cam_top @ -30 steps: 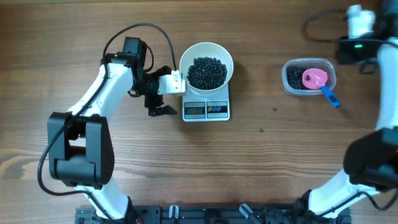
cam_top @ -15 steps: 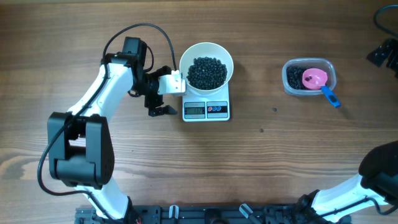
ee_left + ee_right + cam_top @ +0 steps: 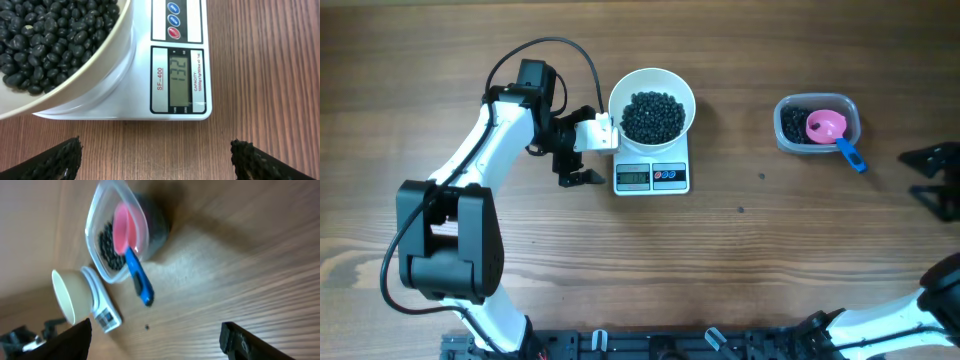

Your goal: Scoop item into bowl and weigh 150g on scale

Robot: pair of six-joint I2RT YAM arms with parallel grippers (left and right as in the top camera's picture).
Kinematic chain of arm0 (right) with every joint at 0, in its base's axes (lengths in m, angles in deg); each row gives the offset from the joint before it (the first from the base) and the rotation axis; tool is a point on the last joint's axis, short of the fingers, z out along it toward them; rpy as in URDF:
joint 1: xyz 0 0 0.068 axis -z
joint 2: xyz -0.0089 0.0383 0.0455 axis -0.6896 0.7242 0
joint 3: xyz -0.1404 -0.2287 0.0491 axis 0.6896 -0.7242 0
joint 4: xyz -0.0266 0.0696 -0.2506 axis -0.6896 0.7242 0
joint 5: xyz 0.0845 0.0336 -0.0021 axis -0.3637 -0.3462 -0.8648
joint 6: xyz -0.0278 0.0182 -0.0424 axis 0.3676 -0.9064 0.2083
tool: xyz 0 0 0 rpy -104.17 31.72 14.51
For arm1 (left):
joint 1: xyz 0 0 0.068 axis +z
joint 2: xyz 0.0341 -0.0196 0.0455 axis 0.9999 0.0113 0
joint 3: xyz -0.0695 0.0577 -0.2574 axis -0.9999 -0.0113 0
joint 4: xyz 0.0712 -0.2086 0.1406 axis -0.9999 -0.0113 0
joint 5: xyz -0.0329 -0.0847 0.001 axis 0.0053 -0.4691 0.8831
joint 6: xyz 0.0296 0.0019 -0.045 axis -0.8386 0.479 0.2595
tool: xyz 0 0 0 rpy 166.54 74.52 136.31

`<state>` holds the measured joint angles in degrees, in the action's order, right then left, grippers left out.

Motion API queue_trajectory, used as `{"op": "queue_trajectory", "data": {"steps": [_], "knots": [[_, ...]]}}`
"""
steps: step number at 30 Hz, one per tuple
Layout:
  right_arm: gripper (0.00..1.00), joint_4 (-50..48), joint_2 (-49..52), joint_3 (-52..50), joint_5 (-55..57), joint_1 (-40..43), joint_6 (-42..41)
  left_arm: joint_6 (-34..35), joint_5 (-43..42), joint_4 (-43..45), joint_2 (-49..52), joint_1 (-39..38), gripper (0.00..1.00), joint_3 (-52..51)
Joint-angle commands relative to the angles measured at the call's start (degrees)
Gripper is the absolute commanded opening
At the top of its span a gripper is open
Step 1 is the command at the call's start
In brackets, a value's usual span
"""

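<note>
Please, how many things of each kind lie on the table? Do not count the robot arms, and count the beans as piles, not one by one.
White bowl: 1
Scale: 1
Clear tub: 1
Scoop, pink with a blue handle: 1
Bean piles: 2, the bowl pile and the tub pile
Total: 6

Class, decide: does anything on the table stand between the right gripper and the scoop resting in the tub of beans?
Nothing visible does. Only bare tabletop lies between the right gripper and the scoop, whose blue handle juts over the tub rim toward that gripper.
</note>
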<state>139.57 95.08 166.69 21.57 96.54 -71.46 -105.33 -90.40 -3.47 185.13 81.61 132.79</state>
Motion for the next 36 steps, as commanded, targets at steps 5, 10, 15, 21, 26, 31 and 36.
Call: {"op": "queue_trajectory", "data": {"steps": [5, 10, 15, 21, 26, 31, 36], "knots": [[0.85, -19.6, -0.1, -16.3, -12.8, -3.7, -9.0, 0.1, -1.1, 0.0, 0.6, 0.2, 1.0, -0.5], [0.85, -35.7, -0.1, -18.9, -13.2, -13.0, -22.6, 0.1, -1.1, -0.1, 0.6, 0.2, 1.0, -0.5], [0.82, -43.7, -0.1, -18.9, -8.7, -19.0, -36.5, 0.1, -1.1, 0.0, 0.6, 0.2, 1.0, -0.5], [0.8, -43.0, -1.5, -18.8, -6.6, -18.1, -43.5, 0.1, -1.1, 0.0, 0.6, 0.2, 1.0, -0.5], [0.82, -39.2, -7.1, -18.8, -6.2, -16.9, -45.0, 0.1, -1.1, 0.0, 0.6, 0.2, 1.0, -0.5], [0.81, -27.4, -9.3, -18.8, -0.7, -16.9, -42.7, 0.1, -1.1, 0.0, 0.6, 0.2, 1.0, -0.5], [0.85, -29.4, -9.3, -20.8, 3.1, -17.9, -47.4, 0.1, -1.1, 0.0, 0.6, 0.2, 1.0, -0.5]]}}
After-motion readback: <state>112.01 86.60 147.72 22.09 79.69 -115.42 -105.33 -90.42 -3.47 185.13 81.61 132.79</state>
